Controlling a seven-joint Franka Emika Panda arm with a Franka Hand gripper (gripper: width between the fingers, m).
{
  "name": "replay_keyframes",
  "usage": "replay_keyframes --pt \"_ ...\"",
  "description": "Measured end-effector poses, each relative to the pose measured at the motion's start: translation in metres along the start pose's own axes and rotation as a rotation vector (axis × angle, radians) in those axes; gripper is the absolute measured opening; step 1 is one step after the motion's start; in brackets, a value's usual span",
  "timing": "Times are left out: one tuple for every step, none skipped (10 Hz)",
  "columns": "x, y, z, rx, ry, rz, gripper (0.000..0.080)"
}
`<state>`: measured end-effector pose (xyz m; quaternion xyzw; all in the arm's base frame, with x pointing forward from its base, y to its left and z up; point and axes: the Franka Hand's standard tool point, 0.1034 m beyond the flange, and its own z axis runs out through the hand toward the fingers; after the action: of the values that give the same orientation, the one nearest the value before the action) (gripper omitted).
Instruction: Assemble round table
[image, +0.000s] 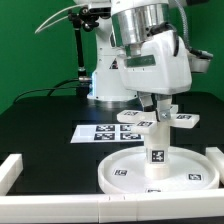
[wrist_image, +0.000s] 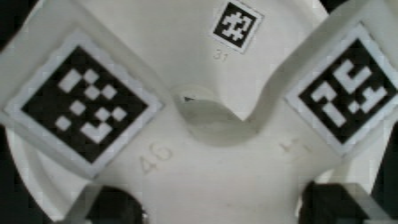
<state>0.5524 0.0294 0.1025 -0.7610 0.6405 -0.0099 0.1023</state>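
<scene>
The large round disc (image: 122, 176) lies flat on the black table near the front. The short thick cylinder leg (image: 157, 150) stands upright in its middle, tag facing the camera. The flat cross-shaped base (image: 183, 119) sits level on top of the leg. My gripper (image: 152, 107) reaches down from above and is shut on the base. In the wrist view the base (wrist_image: 205, 110) fills the picture with three tags showing. My gripper (wrist_image: 228, 200) has its dark fingertips (wrist_image: 118, 201) against the base on either side.
The marker board (image: 105, 133) lies flat behind the disc, toward the exterior view's left. White border blocks (image: 10, 170) stand along the table's left and front edges. A black stand and cables rise at the back.
</scene>
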Motion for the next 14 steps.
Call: replay_keyframes --pt "0.000 0.000 0.000 0.011 -0.002 0.097 0.0439" --pt "-0.002 -0.001 0.001 0.024 -0.002 0.199 0.0439" --pt "-0.002 -0.001 0.000 0.027 -0.004 0.273 0.0439" --pt "-0.002 -0.001 0.000 0.029 -0.012 0.359 0.0439" --pt "-0.002 -0.002 0.000 0.034 -0.018 0.440 0.0439" --pt "-0.002 -0.003 -0.001 0.038 -0.023 0.543 0.0439" --pt "-0.002 -0.003 -0.001 0.039 -0.025 0.606 0.0439" --pt "-0.001 -0.003 -0.001 0.042 -0.031 0.644 0.0438" --pt "-0.003 -0.002 0.000 0.040 -0.038 0.671 0.0550" --pt "-0.003 -0.002 -0.002 0.038 -0.042 0.621 0.0550" --pt "-0.005 -0.005 -0.014 0.032 -0.066 0.572 0.0618" --pt "-0.013 -0.008 -0.030 0.018 -0.097 0.539 0.0643" --pt "-0.016 -0.011 -0.036 0.017 -0.108 0.500 0.0648" --pt "-0.015 -0.010 -0.033 0.016 -0.104 0.481 0.0648"
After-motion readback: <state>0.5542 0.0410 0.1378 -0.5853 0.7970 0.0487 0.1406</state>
